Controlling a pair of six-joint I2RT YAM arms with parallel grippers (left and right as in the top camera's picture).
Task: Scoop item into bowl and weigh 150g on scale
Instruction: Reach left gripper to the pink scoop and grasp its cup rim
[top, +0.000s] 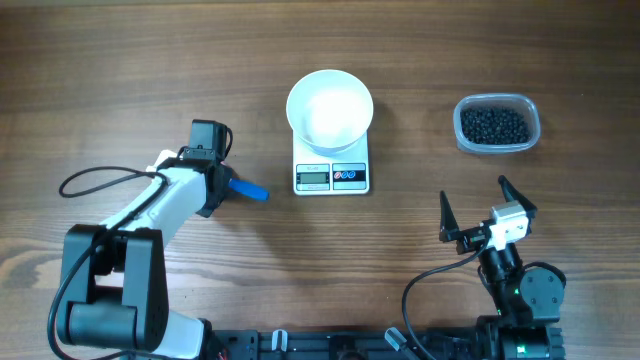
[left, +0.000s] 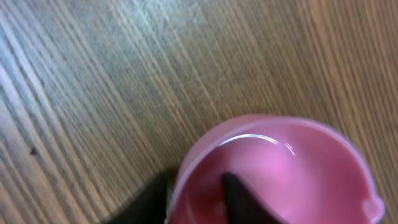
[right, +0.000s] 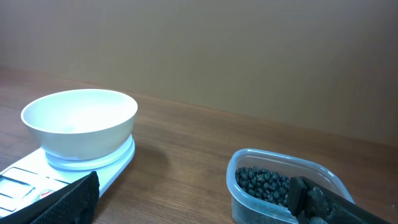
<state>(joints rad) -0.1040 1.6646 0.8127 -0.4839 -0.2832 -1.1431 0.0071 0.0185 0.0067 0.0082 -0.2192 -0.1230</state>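
The white bowl (top: 330, 108) (right: 81, 121) stands empty on the white scale (top: 332, 176) (right: 18, 177). The item, small black beads (top: 493, 125) (right: 264, 182), lies in a clear tub at the far right. My left gripper (top: 212, 180) (left: 196, 196) is down at the table left of the scale. It is closing on the wall of a pink scoop (left: 280, 168), one finger outside the rim and one inside. The scoop is empty. A blue handle (top: 248, 190) pokes out beside that gripper. My right gripper (top: 473, 190) (right: 193, 199) stands wide open near the front right, holding nothing.
The clear plastic tub (top: 497, 124) (right: 283, 186) sits on the wood table (top: 400, 60) right of the scale, a gap of bare wood between them. The left arm's black cable (top: 90, 180) loops over the table at the far left.
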